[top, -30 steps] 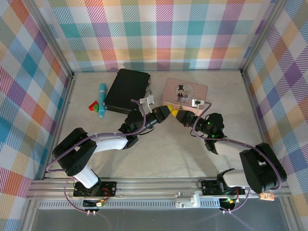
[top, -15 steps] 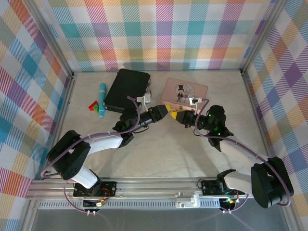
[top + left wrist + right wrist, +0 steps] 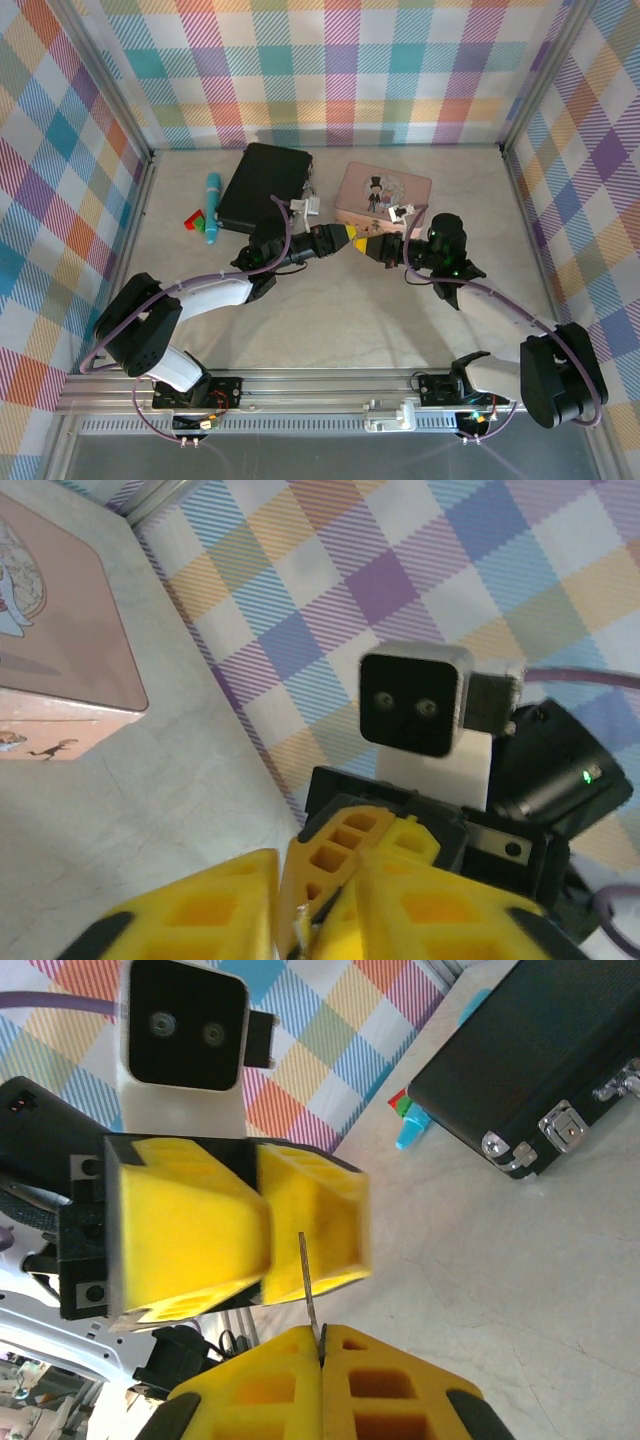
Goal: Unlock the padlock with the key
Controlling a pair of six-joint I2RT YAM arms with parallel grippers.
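My two grippers meet tip to tip in mid-table, just in front of the pink tin [image 3: 385, 193]. The right gripper [image 3: 363, 244] [image 3: 322, 1332] is shut on the key [image 3: 308, 1280], a thin flat metal blade standing out of its yellow fingertips toward the left gripper [image 3: 349, 238]. In the right wrist view the left gripper's fingers [image 3: 190, 1230] are slightly apart, and the key's tip lies against them. Of the padlock [image 3: 297, 920] I see nothing.
A black case [image 3: 262, 185] with metal latches lies at the back left, close behind the left wrist. A teal pen [image 3: 212, 205] and a small red-green piece [image 3: 195, 218] lie left of the case. Plaid walls close in the table on three sides.
The right wrist swung toward the back. Both grippers stayed tip to tip and drifted slightly toward the front.
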